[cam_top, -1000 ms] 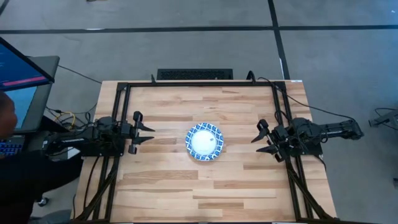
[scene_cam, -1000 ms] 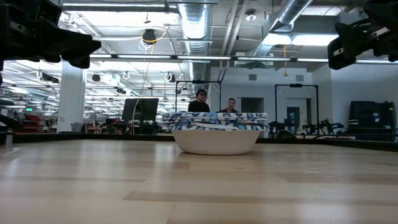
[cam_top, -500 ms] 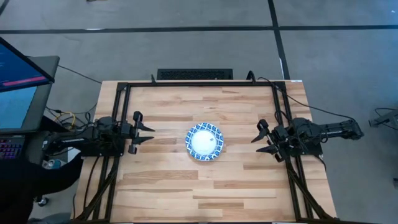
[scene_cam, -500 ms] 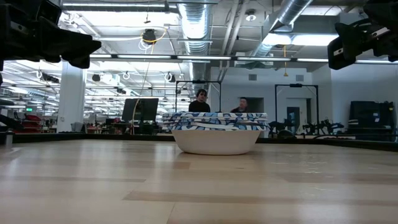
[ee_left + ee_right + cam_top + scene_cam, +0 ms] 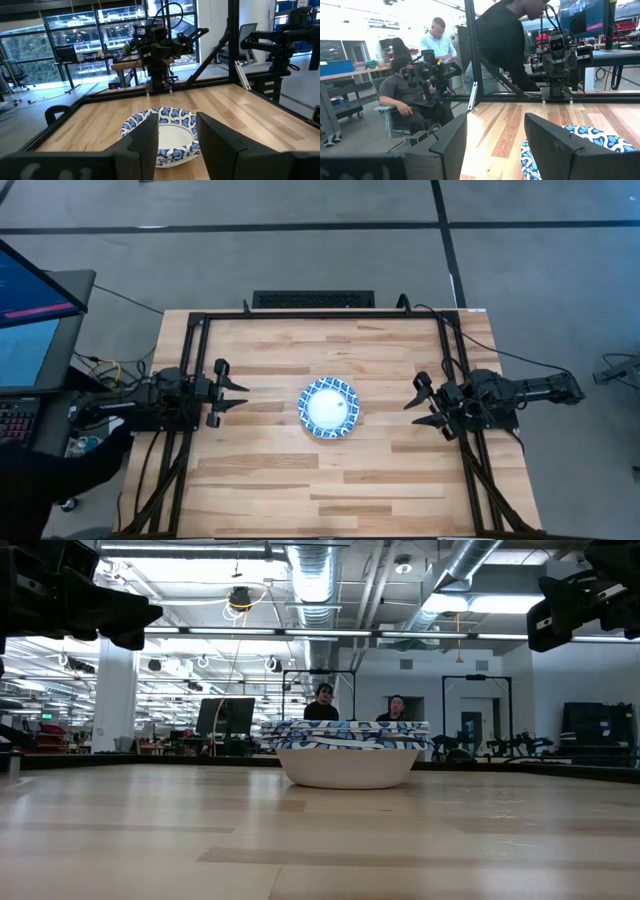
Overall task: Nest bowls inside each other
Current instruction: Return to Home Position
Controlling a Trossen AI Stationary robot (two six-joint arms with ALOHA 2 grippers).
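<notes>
Well apart, left gripper [image 5: 235, 393] and right gripper [image 5: 418, 407] gape, level, facing the bowls [image 5: 328, 407]

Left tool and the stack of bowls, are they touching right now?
Apart. The high view shows a wide strip of bare table between the left tool and the stack of bowls at mid-table.

Grey floor [image 5: 300, 260], ceiling ducts [image 5: 310, 570] (bright strip lights [image 5: 200, 631]), big windows [image 5: 75, 35], distant desks [image 5: 124, 64].

Dark arms [image 5: 165, 402], black left gripper [image 5: 243, 395], black cables [image 5: 160, 480]
</notes>
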